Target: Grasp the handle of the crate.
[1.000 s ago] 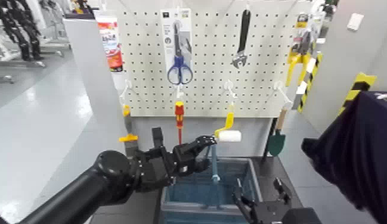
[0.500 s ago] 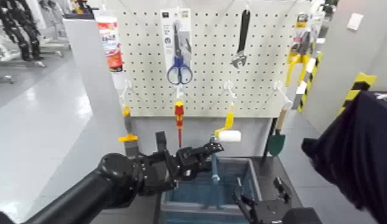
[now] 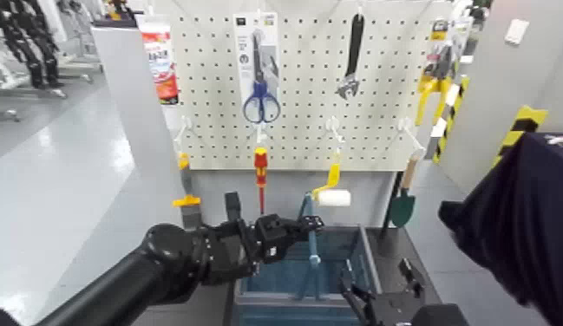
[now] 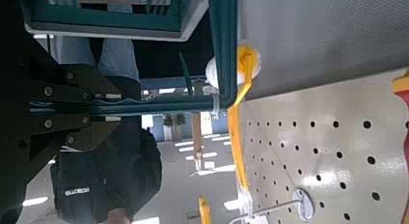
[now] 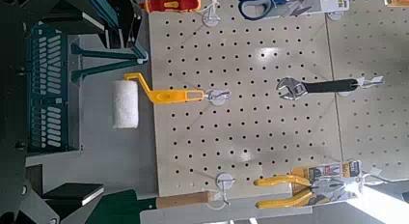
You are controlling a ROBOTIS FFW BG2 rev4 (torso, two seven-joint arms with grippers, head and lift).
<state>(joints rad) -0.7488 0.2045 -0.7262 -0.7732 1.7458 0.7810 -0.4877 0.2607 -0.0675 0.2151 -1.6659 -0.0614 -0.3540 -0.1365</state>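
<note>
Above the crate [image 3: 299,301], the handle [image 3: 315,255] is standing raised, its long axis running from the robot's side toward the pegboard [image 3: 289,139]. The left end effector [image 3: 312,224] is reaching in from the robot's left, lying roughly crosswise to that bar, and its fingers are sitting narrow, holding the handle near its middle rather than at an end. On the other side, the right end effector [image 3: 376,276] is waiting with its fingers spread, just right of the bar and nearer the robot, touching nothing of it. The left arm is clearly the nearer one, so the grasp is looking essentially made; any coming move is likely calling for keeping that crosswise hold. Being about centred, the grip could be keeping the crate from tipping, and the roller [image 3: 334,198] is hanging close by the bar's far end, possibly inviting a knock.
</note>
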